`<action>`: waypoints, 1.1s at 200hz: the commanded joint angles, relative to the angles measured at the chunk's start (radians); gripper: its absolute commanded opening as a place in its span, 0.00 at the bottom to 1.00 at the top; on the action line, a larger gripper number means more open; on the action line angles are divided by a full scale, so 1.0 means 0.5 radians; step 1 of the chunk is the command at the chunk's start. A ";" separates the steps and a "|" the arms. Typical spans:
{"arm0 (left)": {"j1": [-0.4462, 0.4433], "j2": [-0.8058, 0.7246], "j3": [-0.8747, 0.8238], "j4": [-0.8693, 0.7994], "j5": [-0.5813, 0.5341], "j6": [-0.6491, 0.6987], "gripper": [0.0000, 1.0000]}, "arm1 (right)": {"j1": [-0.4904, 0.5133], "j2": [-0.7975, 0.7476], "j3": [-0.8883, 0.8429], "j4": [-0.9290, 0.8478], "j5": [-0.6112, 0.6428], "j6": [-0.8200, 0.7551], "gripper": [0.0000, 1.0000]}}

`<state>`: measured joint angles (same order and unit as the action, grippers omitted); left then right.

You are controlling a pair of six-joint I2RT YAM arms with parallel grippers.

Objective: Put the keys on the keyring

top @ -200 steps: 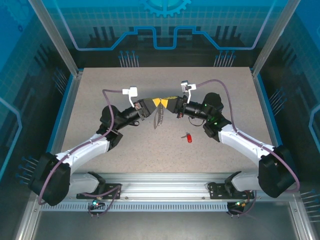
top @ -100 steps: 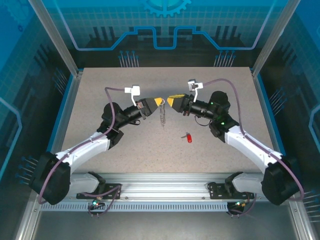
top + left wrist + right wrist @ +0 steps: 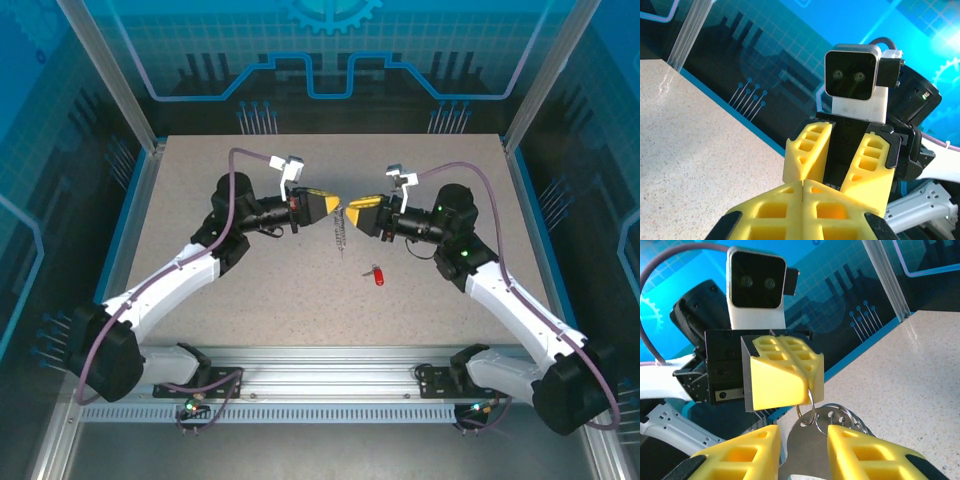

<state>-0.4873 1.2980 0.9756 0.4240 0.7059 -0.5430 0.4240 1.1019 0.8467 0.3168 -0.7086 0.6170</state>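
My left gripper [image 3: 332,205] is shut on a small silver ring [image 3: 811,388] of the keyring [image 3: 341,236], which hangs above the table. In the right wrist view the left gripper [image 3: 810,382] pinches that ring, and under it hang a flat metal plate [image 3: 807,450] with holes and several more rings [image 3: 842,416]. My right gripper [image 3: 352,211] faces the left one and is open [image 3: 802,431], with the plate between its fingers; whether they touch it is unclear. The left wrist view has the left gripper [image 3: 803,183] shut tight and the right gripper [image 3: 840,162] open. The red-headed key [image 3: 377,275] lies on the table.
The speckled table [image 3: 250,290] has a blue rim and clear walls on three sides. A metal rail [image 3: 320,385] with both arm bases runs along the near edge. Cables loop over both wrists.
Both grippers and the hanging keyring have shifted to the right, and the left wrist has turned. The red key has not moved.
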 commanded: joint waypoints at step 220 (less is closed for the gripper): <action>-0.015 0.096 0.187 -0.165 0.140 0.195 0.00 | 0.020 0.146 -0.023 0.186 -0.067 0.048 0.30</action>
<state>-0.4892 1.3430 1.0264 0.3038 0.7567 -0.4618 0.4252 1.1641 0.8452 0.3771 -0.7414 0.6315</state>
